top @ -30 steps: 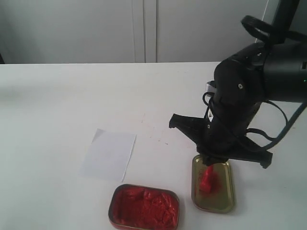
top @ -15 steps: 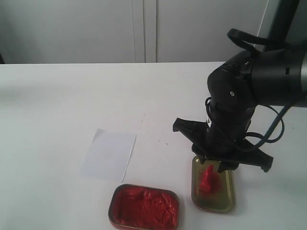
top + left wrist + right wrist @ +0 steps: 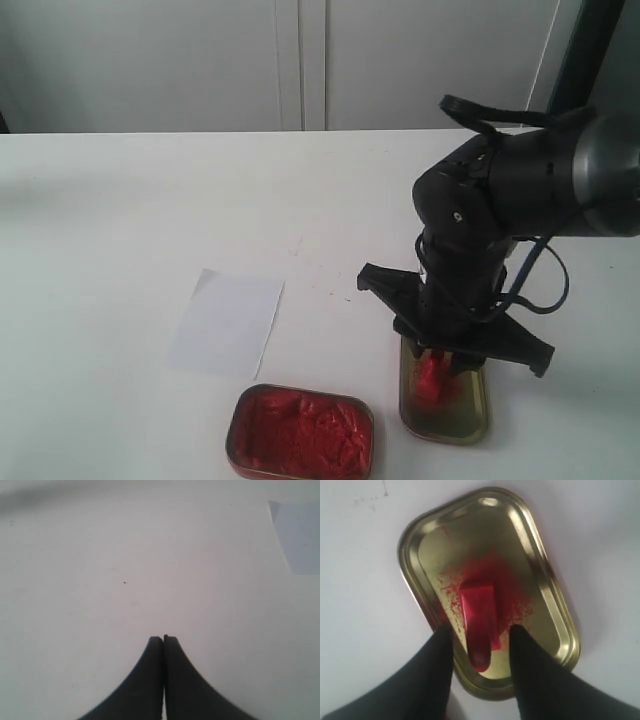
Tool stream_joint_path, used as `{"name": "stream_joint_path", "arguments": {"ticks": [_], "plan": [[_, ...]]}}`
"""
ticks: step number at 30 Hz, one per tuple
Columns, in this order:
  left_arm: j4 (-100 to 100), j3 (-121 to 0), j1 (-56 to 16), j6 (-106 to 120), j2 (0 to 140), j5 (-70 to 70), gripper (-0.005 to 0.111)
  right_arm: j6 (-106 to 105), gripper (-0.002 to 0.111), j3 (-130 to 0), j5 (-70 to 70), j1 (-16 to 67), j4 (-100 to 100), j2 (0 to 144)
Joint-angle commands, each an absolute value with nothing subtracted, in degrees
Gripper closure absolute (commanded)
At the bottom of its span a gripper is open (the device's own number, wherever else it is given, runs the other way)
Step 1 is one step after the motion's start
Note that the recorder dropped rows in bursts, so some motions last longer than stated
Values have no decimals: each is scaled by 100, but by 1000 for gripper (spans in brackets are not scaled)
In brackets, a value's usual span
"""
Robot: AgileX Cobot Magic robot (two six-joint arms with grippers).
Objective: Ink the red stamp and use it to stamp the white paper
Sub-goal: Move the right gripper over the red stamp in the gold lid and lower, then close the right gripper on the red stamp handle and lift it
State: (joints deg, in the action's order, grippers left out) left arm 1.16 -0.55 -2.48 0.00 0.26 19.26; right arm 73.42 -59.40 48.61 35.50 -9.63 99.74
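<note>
Right gripper (image 3: 437, 365) is low over the gold tin lid (image 3: 470, 420), jaws released and spread. In the right wrist view the jaws straddle the red stamp (image 3: 479, 615), one on each side, with a thin gap showing on both sides, so nothing is grasped. The red stamp (image 3: 432, 378) sits inside the lid (image 3: 515, 505) on a red ink smear; upright or lying down is unclear. The lid rests on the tabletop (image 3: 150, 200) just beside the open ink tin (image 3: 233, 432), which is full of lumpy red paste. The white paper (image 3: 228, 323) lies flat near the tin, well apart from the lid, one corner folded. Left gripper (image 3: 163, 640) hangs over bare tabletop with jaws clenched together, empty; the paper (image 3: 298, 537) shows at the edge of its view.
</note>
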Motion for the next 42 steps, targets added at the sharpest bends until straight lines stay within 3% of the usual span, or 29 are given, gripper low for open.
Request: {"name": "stream_joint_path", "arguments": {"ticks": [1, 27, 30, 35, 42], "plan": [[136, 0, -249, 0, 0, 2022, 107, 7388, 72, -5922, 4807, 3558, -1029, 10070], [136, 0, -249, 0, 0, 2022, 107, 7508, 74, -5922, 4708, 3558, -1029, 10284], [136, 0, -249, 0, 0, 2022, 107, 7508, 83, -5922, 4733, 3558, -1029, 10284], [136, 0, -249, 0, 0, 2022, 107, 7508, 108, -5922, 4896, 3558, -1029, 10284], [136, 0, -249, 0, 0, 2022, 107, 7497, 108, -5933, 4950, 3558, -1016, 10249]]}}
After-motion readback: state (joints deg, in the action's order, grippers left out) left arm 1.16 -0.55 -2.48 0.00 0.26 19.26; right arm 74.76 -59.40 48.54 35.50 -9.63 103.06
